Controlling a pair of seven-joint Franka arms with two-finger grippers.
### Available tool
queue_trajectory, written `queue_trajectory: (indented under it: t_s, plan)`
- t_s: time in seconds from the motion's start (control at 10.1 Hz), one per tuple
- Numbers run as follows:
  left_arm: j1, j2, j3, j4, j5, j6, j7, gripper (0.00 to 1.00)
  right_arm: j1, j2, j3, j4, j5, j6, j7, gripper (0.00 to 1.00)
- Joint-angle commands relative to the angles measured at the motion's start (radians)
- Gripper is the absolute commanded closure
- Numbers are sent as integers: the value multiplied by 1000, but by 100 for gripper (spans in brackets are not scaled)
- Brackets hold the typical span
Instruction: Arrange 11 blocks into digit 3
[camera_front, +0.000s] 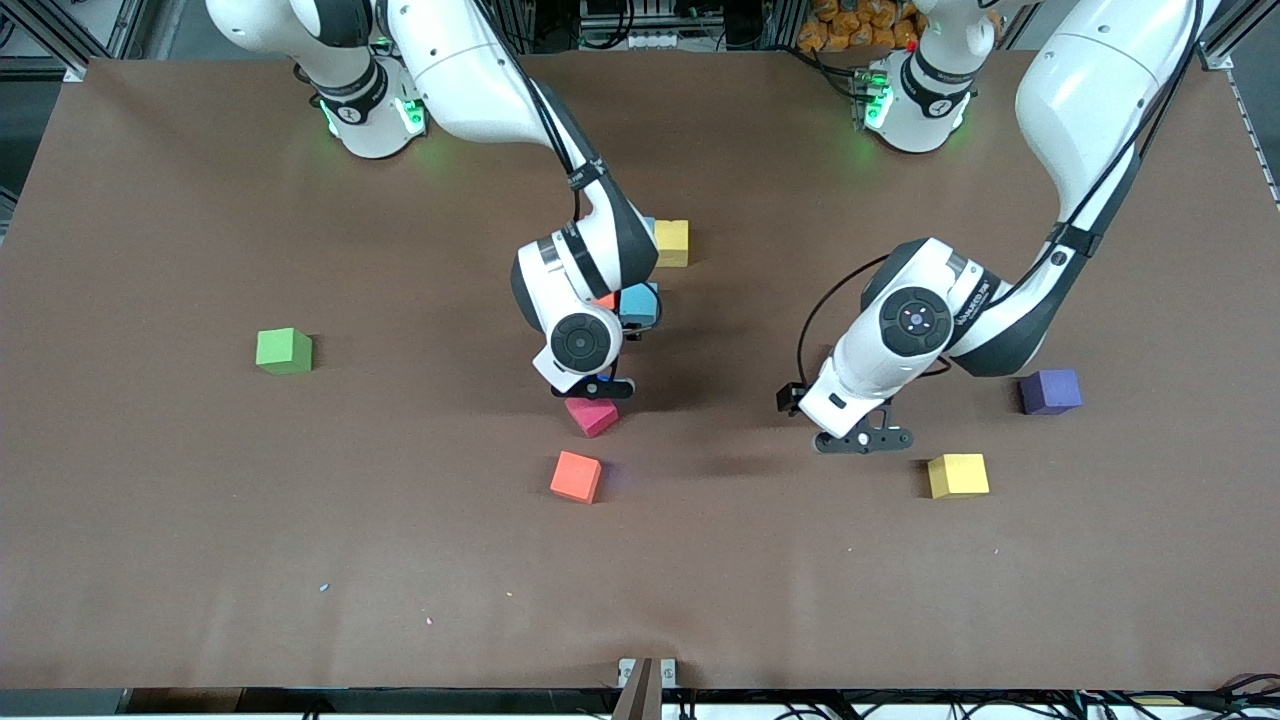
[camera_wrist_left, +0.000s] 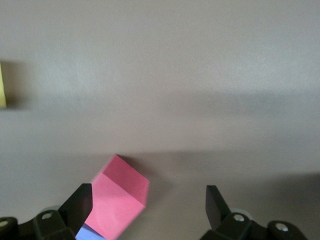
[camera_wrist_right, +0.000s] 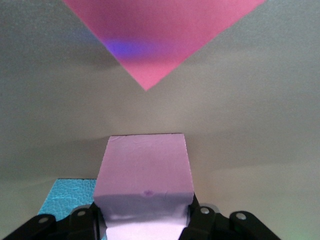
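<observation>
Front view, centre of the frame: the right gripper (camera_front: 592, 388) hangs just over a crimson block (camera_front: 592, 415), its fingers closed on a blue-purple block (camera_wrist_right: 145, 187) that fills the lower middle of the right wrist view. In that same view the crimson block (camera_wrist_right: 150, 40) shows as a tilted corner at the top and a light blue block (camera_wrist_right: 72, 192) sits beside the held one. Up the frame in the front view a light blue block (camera_front: 640, 303) and a yellow block (camera_front: 672, 242) lie partly hidden by the right arm, with a sliver of orange between arm and blue. An orange block (camera_front: 576, 476) lies below the crimson one, a second yellow block (camera_front: 958, 475) and a purple block (camera_front: 1050, 391) at right, and a lone green cube (camera_front: 284, 351) at left on the brown table (camera_front: 200, 550).

The left gripper (camera_front: 862, 438) moves with its jaws wide apart over bare table beside the lower yellow block.

Fewer than eleven blocks can be counted, but the digit looks under way. To place well, the blue-purple block should go down flat and square against its neighbour, released only once seated, without nudging the skewed crimson block.
</observation>
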Motion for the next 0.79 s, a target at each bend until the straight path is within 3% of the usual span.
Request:
queue_trajectory:
  t_s: [0.0, 0.69]
  plan:
    - [5, 8, -1, 0, 56, -19, 149, 0, -15, 15, 14, 32, 8, -12, 13, 100]
    - [14, 3, -4, -57, 93, -17, 352, 0, -23, 14, 13, 32, -1, -21, 7, 100]
